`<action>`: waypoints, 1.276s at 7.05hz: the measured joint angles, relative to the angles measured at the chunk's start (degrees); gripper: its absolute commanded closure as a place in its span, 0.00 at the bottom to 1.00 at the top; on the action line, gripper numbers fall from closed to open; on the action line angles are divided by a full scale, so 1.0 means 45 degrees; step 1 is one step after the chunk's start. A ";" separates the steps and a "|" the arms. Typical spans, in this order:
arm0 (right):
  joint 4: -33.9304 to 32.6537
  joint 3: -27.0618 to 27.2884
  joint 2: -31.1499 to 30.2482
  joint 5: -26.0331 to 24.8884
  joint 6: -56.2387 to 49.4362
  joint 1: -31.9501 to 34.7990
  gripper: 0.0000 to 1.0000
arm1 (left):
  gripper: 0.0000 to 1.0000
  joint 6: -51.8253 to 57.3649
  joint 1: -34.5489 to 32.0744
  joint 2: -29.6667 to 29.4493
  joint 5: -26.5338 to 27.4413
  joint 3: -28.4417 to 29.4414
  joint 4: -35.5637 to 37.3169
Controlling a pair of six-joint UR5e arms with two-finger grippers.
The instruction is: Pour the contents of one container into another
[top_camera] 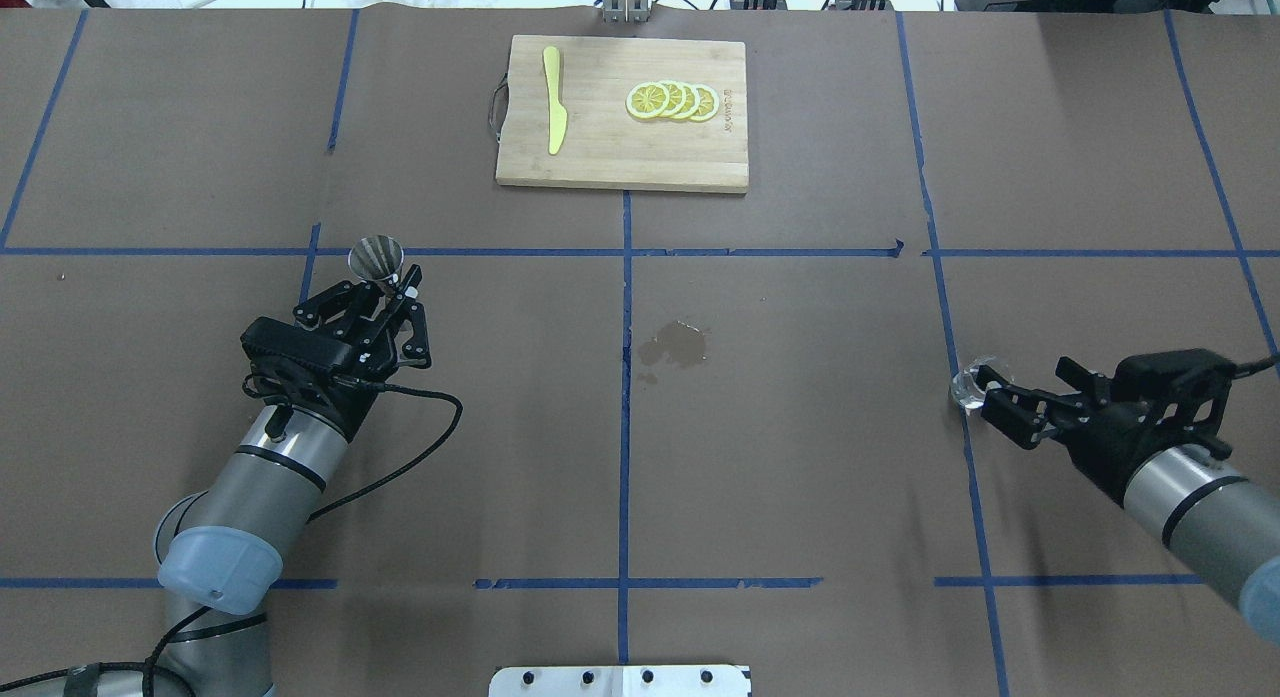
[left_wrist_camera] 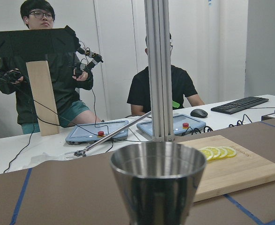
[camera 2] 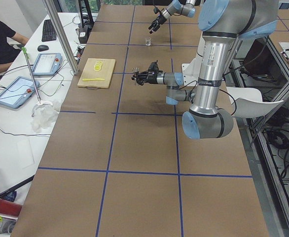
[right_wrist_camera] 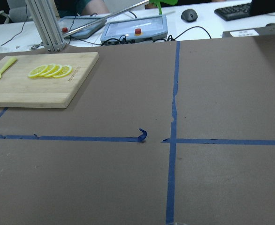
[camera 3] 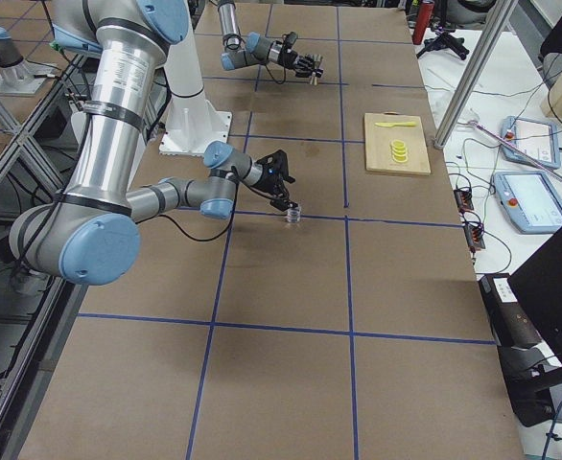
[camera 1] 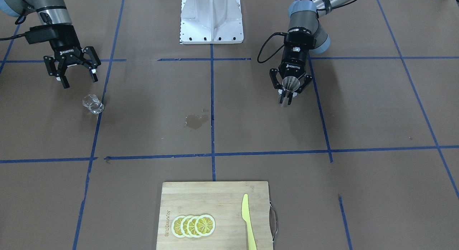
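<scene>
1. At the left gripper [camera 1: 289, 95]: clamped on the narrow waist of the small grey steel hourglass-shaped jigger [camera 1: 290, 84], with the mouth up and the base clear of the table.
2. At the right gripper [camera 1: 79, 81]: jaws wide apart, gripping nothing, hovering just above and short of the small clear rounded glass cup [camera 1: 93, 103].
3. In the overhead view, finds that glass cup [top_camera: 968, 385] upright on the brown paper-covered table [top_camera: 800, 457], at 10 o'clock from the right fingertips and beside a blue tape line.
4. Places the jigger [top_camera: 377, 259] at 12 o'clock from the left wrist, well apart from the cup, which lies far off at 3 o'clock.
5. Judges the pour as not under way: cup unheld and untilted, the two vessels nowhere near each other.
6. Cannot tell whether either vessel holds liquid.
7. Leaves, by this reading: closing on the cup, carrying it across to the jigger, tipping it over the rim.
8. Pose, left arm: stretched low and forward, wrist near level, pointing to 12 o'clock.
9. Pose, right arm: enters from 4 o'clock, forearm extended, wrist angled down toward 10 o'clock.
10. Further out: a dark wet patch [top_camera: 675, 345] at table centre; at 12 o'clock, a bamboo cutting board [top_camera: 600, 162] carrying yellow lemon slices [top_camera: 672, 100] and a yellow plastic knife [top_camera: 554, 102].
</scene>
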 measured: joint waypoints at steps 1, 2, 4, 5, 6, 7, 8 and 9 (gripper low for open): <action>-0.0285 -0.0233 0.0001 -0.2022 0.0488 -0.1229 0.01 | 1.00 0.0003 -0.0042 -0.0005 0.0000 0.0002 0.0000; -0.0449 -0.0801 0.0090 -0.3568 0.0940 -0.2064 0.01 | 1.00 0.0008 -0.0077 -0.0007 -0.0001 0.0009 0.0005; -0.0490 -0.2379 0.0822 -0.5489 0.1393 -0.2787 0.02 | 1.00 0.0001 -0.0105 -0.0017 -0.0001 0.0045 0.0017; -0.0466 -0.3121 0.1348 -0.5938 0.1444 -0.2862 0.02 | 1.00 0.0000 -0.0105 -0.0019 0.0000 0.0075 0.0018; -0.0440 -0.3729 0.1804 -0.6234 0.1458 -0.2876 0.03 | 1.00 0.0003 -0.0104 -0.0019 -0.0001 0.0086 0.0019; -0.0410 -0.4193 0.2122 -0.6412 0.1468 -0.2864 0.02 | 1.00 0.0012 -0.0105 -0.0019 -0.0001 0.0091 0.0019; -0.0397 -0.4389 0.2296 -0.6491 0.1478 -0.2829 0.02 | 1.00 0.0017 -0.0113 -0.0019 -0.0001 0.0093 0.0020; -0.0396 -0.4469 0.2413 -0.6532 0.1497 -0.2753 0.02 | 1.00 0.0018 -0.0118 -0.0020 -0.0001 0.0094 0.0025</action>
